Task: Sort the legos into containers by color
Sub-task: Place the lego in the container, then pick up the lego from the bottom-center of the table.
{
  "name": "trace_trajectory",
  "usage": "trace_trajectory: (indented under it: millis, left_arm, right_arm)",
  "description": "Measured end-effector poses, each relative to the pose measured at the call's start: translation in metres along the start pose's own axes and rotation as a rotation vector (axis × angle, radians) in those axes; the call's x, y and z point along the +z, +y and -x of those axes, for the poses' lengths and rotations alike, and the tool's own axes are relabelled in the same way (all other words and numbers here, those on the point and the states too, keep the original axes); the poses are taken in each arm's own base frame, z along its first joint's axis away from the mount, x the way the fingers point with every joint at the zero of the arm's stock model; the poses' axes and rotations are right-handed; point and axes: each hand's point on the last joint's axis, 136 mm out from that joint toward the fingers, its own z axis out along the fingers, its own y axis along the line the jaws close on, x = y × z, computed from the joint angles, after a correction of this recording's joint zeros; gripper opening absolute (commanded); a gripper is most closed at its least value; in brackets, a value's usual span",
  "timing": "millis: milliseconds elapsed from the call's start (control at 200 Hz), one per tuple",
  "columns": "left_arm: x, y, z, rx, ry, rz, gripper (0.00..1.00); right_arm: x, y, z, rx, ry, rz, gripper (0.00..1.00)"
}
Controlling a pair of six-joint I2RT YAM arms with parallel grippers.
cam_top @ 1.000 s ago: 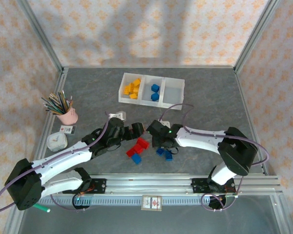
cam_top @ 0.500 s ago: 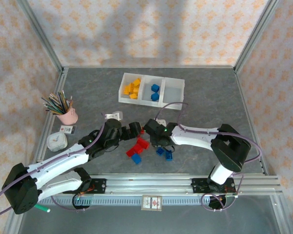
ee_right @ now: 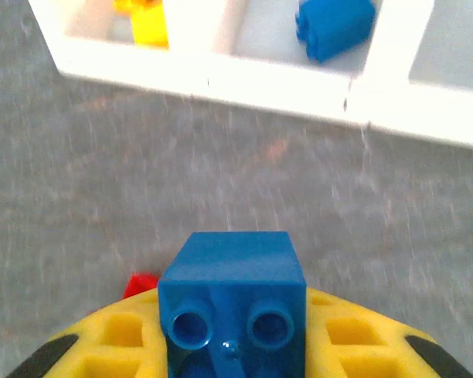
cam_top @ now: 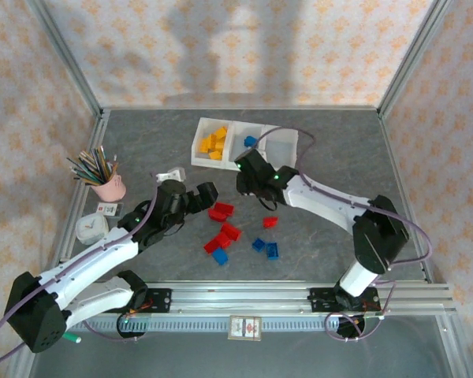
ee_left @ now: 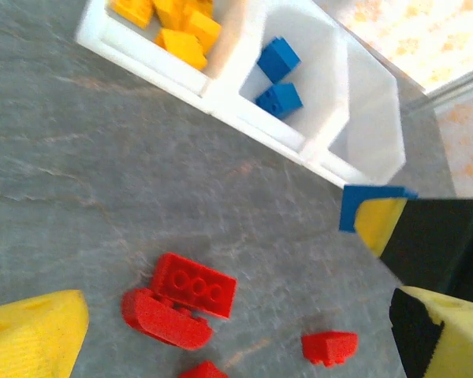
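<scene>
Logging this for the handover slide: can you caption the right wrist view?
Right gripper shut on a blue lego, facing the white tray whose middle compartment holds another blue brick.

Right pincer [cam_top: 244, 167] with blue brick [ee_right: 231, 303], from pile [cam_top: 223, 236] to tray [ee_right: 284, 83] front.

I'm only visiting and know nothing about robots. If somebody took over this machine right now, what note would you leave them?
Left gripper: open, holding nothing, by the loose red plastic bricks on the table.
Right gripper: shut on a small blue studded plastic brick, close to the low white translucent three-compartment tray.
Done: yellow-orange bricks in the tray's left compartment, blue bricks in the middle one.
Left: drop the held brick in the middle compartment, then sort the three loose blue bricks and all the red ones. The right compartment has no bricks yet.
</scene>
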Motion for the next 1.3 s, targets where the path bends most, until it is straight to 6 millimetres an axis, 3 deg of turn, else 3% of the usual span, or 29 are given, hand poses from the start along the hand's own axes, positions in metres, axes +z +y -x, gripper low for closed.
trace_trajectory:
  millis: [245, 400, 571, 691, 796, 886, 1111, 1296]
  left_arm:
    - [0.010, 0.017, 0.032, -0.017, -0.058, 0.064, 0.99]
    - [0.019, 0.020, 0.044, -0.015, -0.074, 0.083, 0.99]
    - [0.028, 0.022, 0.046, -0.016, -0.063, 0.085, 0.99]
    - [0.032, 0.018, 0.047, -0.010, -0.050, 0.079, 0.99]
    - [0.031, 0.012, 0.051, 0.000, -0.055, 0.062, 0.99]
    - [0.031, 0.009, 0.050, 0.004, -0.045, 0.046, 0.99]
    - [0.023, -0.009, 0.044, 0.019, -0.024, -0.023, 0.99]
    - [0.012, -0.034, 0.011, 0.073, 0.036, -0.102, 0.99]
  right_arm:
    - [0.067, -0.006, 0.076, 0.057, -0.050, 0.019, 0.27]
    - [0.097, -0.013, 0.117, 0.072, -0.099, 0.001, 0.29]
    - [0.127, -0.019, 0.138, 0.072, -0.105, -0.009, 0.47]
    - [0.132, -0.024, 0.140, 0.055, -0.096, -0.023, 0.54]
    - [0.124, -0.024, 0.138, 0.043, -0.093, -0.021, 0.57]
    - [0.105, -0.029, 0.126, 0.038, -0.080, -0.027, 0.61]
    - [0.025, -0.040, 0.081, 0.033, -0.071, -0.017, 0.69]
    - [-0.012, -0.043, 0.023, 0.001, -0.027, -0.026, 0.73]
